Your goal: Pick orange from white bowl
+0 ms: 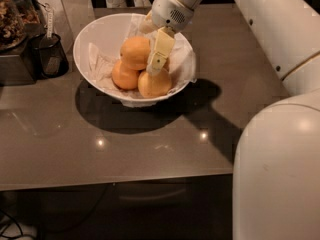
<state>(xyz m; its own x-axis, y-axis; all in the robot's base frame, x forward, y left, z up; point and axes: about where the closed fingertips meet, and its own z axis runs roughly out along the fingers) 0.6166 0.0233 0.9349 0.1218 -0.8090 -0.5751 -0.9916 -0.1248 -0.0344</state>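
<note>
Gripper (154, 64) low in the white bowl (97, 31), just right of the orange (134, 51).
The orange tops the pile; a paler fruit (156, 85) and a smaller fruit (122, 76) crowd underneath (jaws open, exactly how wide cannot be told). A black cup (50, 54) stands left.

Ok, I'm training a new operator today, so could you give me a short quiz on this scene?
1. True or false: the claw is outside the white bowl.
2. How many fruits lie in the bowl? A two, B three, C four.
3. What stands on the table left of the bowl in this view?
Key: 1 false, it hangs inside the bowl, beside the orange; 2 B; 3 a black cup.
</note>
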